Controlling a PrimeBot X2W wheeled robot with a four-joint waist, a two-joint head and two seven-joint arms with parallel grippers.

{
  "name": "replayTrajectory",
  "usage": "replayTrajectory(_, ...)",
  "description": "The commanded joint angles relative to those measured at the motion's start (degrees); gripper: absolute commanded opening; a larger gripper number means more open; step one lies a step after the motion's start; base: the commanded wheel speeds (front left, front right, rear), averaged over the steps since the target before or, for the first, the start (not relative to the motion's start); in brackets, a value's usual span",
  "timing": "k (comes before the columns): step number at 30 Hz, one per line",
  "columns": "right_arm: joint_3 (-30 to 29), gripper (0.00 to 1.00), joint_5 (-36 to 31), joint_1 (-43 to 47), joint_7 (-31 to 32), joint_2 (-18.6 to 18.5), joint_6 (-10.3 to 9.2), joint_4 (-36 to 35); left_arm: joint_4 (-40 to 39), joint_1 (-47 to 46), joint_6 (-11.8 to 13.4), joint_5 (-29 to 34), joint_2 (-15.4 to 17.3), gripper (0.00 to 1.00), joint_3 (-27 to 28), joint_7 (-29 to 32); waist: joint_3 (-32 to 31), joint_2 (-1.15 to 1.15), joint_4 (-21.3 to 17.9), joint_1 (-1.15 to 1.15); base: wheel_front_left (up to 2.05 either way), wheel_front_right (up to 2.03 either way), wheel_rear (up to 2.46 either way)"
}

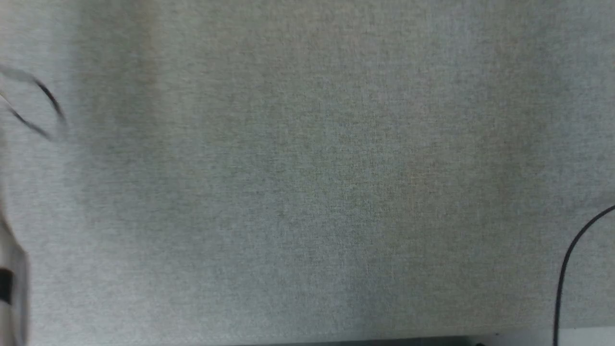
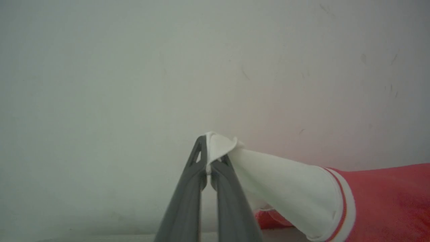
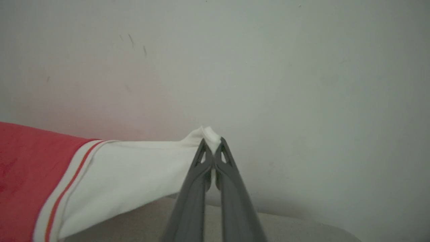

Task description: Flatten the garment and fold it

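At the tip of the left claw, the two dark fingers are pressed together on a pinch of white cloth, the end of one short sleeve of the shirt. A small white fold pokes up past the fingertips. From there the sleeve runs out taut to that view's right and slightly downward. It widens until it meets a band of white trim with a thin red stripe, and beyond the band the body of the shirt is plain red. A little more red cloth shows low down, under the sleeve.

The right claw is clamped the same way, its fingers together on the end of the other white sleeve, with a nub of cloth above the tips. This sleeve stretches away to that view's left, through the same white band with a red stripe, into the red body at the edge of the frame. No letters or number can be made out in either wrist view.

The shirt hangs spread between the two claws in front of a pale, scuffed wall, and the right-hand sleeve is raised over a grey cloth-covered table. In the head view that grey surface spreads wide, and a black cable curves in at its lower right.
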Motion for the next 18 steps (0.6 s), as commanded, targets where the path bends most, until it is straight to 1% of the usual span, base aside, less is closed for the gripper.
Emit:
replayTrajectory(1, 0.33, 0.00, 0.54, 1.58, -0.41, -0.33, -0.08, 0.25, 0.32, 1.87, -0.51, 0.14, -0.30, 0.00, -0.36, -0.40, -4.84, 0.00, 1.29, 0.00, 0.00, 0.00, 0.00)
replayTrajectory(4, 2.09, 0.00, 2.46, 8.66, -0.09, -1.05, -0.08, 0.86, 0.86, 9.99, -0.61, 0.50, -0.75, 0.00, -2.04, -0.39, -9.44, 0.00, 1.63, 0.00, 0.00, 0.00, 0.00)
replayTrajectory(7, 4.10, 0.00, 4.15, 15.55, 1.15, -2.21, -0.08, 0.69, 0.59, 17.98, -0.50, 0.12, -0.21, 0.00, -2.90, 1.01, -14.32, 0.00, 1.69, 0.00, 0.00, 0.00, 0.00)
replayTrajectory(13, 7.55, 0.00, 7.86, 28.31, 6.33, -5.18, -0.08, -2.02, -2.25, 33.26, -0.69, -0.66, 3.71, 0.00, -4.26, 6.67, -23.42, 0.00, 1.66, 0.00, 0.00, 0.00, 0.00)
replayTrajectory(18, 9.54, 0.00, 11.71, 38.30, 13.04, -8.40, -0.08, -6.67, -7.09, 44.74, -1.12, -3.00, 7.12, 0.00, -4.57, 13.50, -29.30, 0.00, 1.86, 0.00, 0.00, 0.00, 0.00)
